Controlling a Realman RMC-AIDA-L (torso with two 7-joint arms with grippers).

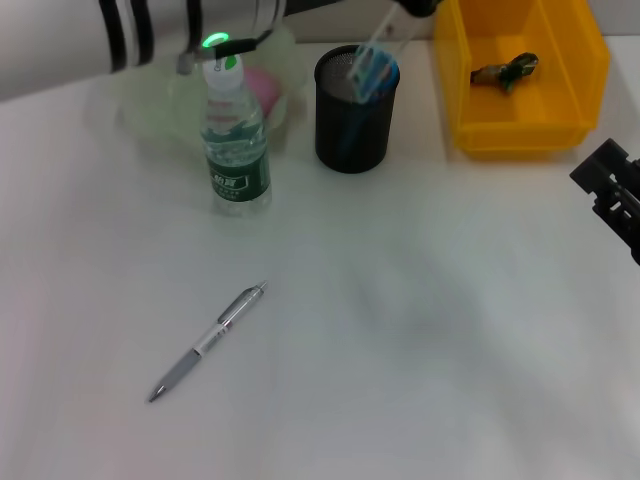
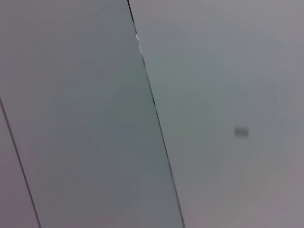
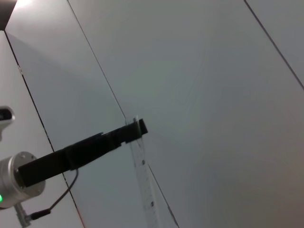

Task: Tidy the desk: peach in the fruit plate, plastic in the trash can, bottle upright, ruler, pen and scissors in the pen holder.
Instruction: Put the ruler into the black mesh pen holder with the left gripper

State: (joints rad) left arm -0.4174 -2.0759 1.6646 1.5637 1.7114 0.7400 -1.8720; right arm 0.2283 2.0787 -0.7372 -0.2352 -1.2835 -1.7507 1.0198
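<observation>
My left arm reaches across the back of the desk, and its gripper point(image 1: 402, 10) is shut on the top end of a clear ruler point(image 1: 380, 38). The ruler hangs slanted, with its lower end inside the black mesh pen holder point(image 1: 355, 125). The right wrist view shows the black fingers point(image 3: 135, 128) on the ruler point(image 3: 145, 185). Blue-handled scissors point(image 1: 372, 72) stand in the holder. A grey pen point(image 1: 208, 342) lies on the desk at front left. The water bottle point(image 1: 236, 150) stands upright. The pink peach point(image 1: 266, 90) lies in the clear fruit plate point(image 1: 150, 120). My right gripper point(image 1: 612, 195) is parked at the right edge.
A yellow bin point(image 1: 520, 135) at the back right holds a crumpled plastic wrapper point(image 1: 505, 72). The bottle stands close in front of the plate and left of the pen holder. The left wrist view shows only grey wall panels.
</observation>
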